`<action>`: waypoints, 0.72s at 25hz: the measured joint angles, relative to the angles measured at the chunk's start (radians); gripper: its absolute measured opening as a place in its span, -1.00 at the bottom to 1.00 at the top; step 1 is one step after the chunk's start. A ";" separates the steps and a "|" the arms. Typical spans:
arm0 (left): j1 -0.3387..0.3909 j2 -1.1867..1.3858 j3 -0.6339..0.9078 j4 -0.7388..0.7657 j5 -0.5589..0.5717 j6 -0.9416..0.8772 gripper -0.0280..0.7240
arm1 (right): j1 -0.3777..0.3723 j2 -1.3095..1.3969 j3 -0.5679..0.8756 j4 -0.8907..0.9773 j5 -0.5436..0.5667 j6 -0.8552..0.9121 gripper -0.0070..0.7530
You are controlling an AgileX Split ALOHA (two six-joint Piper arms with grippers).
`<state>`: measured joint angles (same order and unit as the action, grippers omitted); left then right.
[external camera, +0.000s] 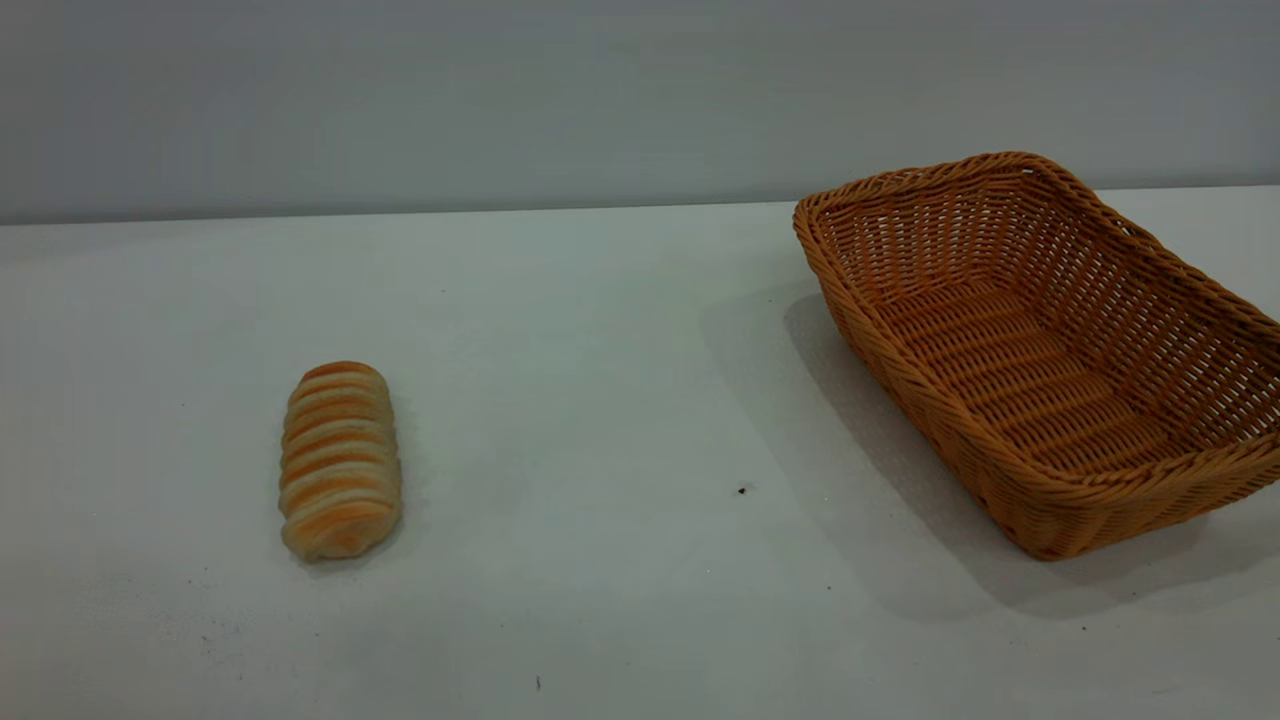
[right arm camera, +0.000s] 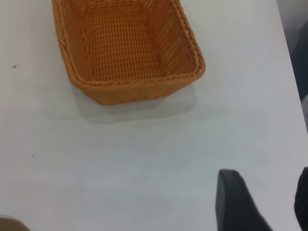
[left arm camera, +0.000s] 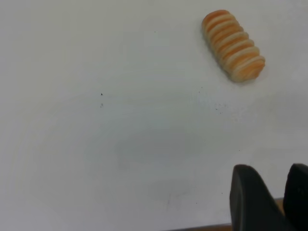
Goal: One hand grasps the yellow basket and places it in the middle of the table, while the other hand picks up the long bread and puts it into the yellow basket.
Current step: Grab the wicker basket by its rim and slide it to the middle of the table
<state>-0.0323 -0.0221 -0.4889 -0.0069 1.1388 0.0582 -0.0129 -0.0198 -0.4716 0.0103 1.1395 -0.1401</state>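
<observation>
With both jaws open above the desk [external camera: 620,400], I'd pinch the soft bread [left arm camera: 233,45] mid-length, gently, and the stiff basket [right arm camera: 127,48] by its near rim.

One large rectangular orange-tan woven wicker basket [external camera: 1050,350], empty. One small oblong bread roll [external camera: 340,460] with cream and orange-brown crosswise stripes. One wide plain white counter [external camera: 600,400] carrying both, with several tiny dark specks. Two black grippers: left gripper [left arm camera: 272,202], right gripper [right arm camera: 264,202], one per wrist view.
</observation>
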 joint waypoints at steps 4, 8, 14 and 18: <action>0.000 0.000 0.000 0.000 0.000 0.000 -0.30 | 0.000 0.000 0.000 0.000 0.000 0.000 -0.07; 0.000 0.000 0.000 0.000 0.000 0.000 -0.30 | 0.000 0.000 0.000 0.000 0.000 0.000 -0.09; -0.030 0.000 0.000 0.000 0.000 0.000 -0.30 | 0.000 0.000 0.000 0.000 0.000 0.000 -0.14; -0.048 0.000 0.000 0.000 0.000 0.000 -0.30 | 0.011 0.000 0.000 0.000 0.000 0.000 -0.18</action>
<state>-0.0806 -0.0221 -0.4889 -0.0069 1.1388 0.0582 -0.0019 -0.0198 -0.4716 0.0103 1.1395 -0.1401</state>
